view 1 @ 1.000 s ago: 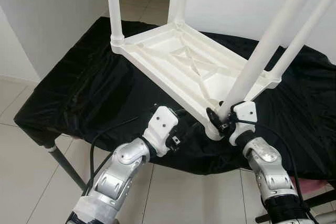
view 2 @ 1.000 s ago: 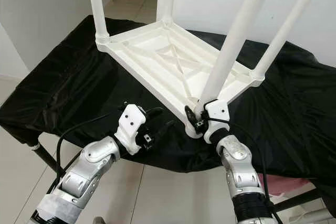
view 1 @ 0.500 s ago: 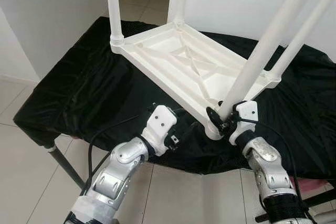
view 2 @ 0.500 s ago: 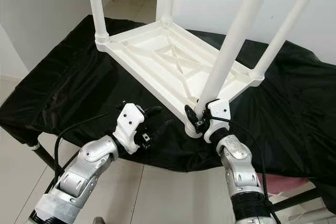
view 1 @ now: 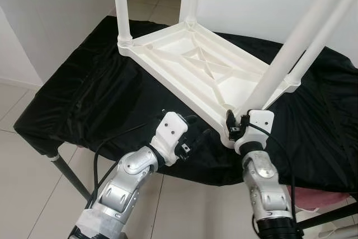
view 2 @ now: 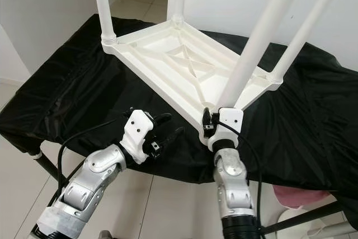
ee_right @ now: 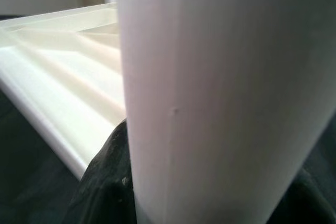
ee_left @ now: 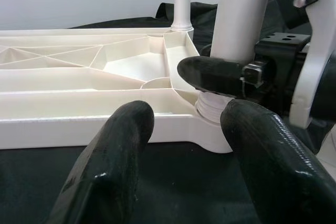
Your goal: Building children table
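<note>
A white plastic children's table (view 1: 196, 71) lies upside down on a black cloth (view 1: 89, 93), with its legs pointing up. My right gripper (view 1: 238, 127) is shut on the near right leg (view 1: 279, 65) just above its socket at the front corner. In the right wrist view that leg (ee_right: 210, 93) stands between the fingers (ee_right: 102, 182). My left gripper (view 1: 198, 132) is open and hovers over the cloth just short of the tabletop's front rim (ee_left: 79, 129). In the left wrist view it (ee_left: 186, 124) faces that corner.
The cloth covers a work table whose front edge runs just under my wrists. One of its metal legs (view 1: 70, 174) slants down at the lower left. Tiled floor lies all around, with a pink object (view 1: 330, 197) on it at the lower right. A white wall stands behind.
My right forearm has swung left and now stands under the corner, the wrist turning around the leg while keeping hold. The left gripper has barely moved.
</note>
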`<state>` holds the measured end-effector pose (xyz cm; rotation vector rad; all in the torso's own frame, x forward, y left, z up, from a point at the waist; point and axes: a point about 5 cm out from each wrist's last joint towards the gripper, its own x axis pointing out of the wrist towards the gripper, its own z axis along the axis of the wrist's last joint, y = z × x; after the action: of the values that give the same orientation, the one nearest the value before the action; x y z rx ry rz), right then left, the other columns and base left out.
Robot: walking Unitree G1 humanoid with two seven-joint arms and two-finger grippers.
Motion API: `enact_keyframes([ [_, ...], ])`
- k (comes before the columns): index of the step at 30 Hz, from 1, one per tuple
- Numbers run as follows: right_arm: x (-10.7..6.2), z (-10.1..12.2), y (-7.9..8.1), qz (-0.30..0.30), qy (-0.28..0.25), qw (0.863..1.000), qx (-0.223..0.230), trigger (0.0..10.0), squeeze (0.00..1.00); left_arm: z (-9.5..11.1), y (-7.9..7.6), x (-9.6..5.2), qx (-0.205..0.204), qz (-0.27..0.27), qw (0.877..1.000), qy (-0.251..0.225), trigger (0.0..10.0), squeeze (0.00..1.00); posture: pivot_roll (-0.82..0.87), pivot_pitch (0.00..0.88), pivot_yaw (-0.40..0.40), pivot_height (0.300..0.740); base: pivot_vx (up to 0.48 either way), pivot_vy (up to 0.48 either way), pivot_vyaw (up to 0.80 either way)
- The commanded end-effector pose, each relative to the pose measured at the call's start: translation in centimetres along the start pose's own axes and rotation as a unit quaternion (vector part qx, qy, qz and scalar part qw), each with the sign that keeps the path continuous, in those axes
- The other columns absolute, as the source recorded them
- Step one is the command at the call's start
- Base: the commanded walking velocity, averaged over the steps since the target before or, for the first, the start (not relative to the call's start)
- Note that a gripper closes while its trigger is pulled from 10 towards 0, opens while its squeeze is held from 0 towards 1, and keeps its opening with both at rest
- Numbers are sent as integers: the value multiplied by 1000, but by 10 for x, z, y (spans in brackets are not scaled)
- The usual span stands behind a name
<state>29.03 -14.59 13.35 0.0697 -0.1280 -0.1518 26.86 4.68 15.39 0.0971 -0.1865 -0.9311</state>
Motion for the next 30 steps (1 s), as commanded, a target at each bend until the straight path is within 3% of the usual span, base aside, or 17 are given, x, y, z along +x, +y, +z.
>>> enact_keyframes([
  [1, -5, -15, -5, -46, 41, 998, 5, 10000, 0, 0, -2, 0, -4, -11, 1000, 1, 10000, 0, 26, 90, -69, 740, 0, 0, 0],
  [21, -6, -5, 3, -37, 23, 999, 6, 10000, 0, 0, -3, 1, -3, -10, 1000, 2, 10000, 0, 24, 91, -70, 740, 0, 0, 0],
  [22, -8, -4, 6, -18, 20, 999, 27, 10000, 1000, 0, -3, 1, -3, -11, 1000, 2, 10000, 0, 23, 94, -69, 740, 0, 0, 0],
  [30, -12, 2, 5, 22, -1, 999, 38, 10000, 1000, 0, -2, 1, -2, -12, 1000, 4, 10000, 0, 24, 96, -67, 740, 0, 0, 0],
])
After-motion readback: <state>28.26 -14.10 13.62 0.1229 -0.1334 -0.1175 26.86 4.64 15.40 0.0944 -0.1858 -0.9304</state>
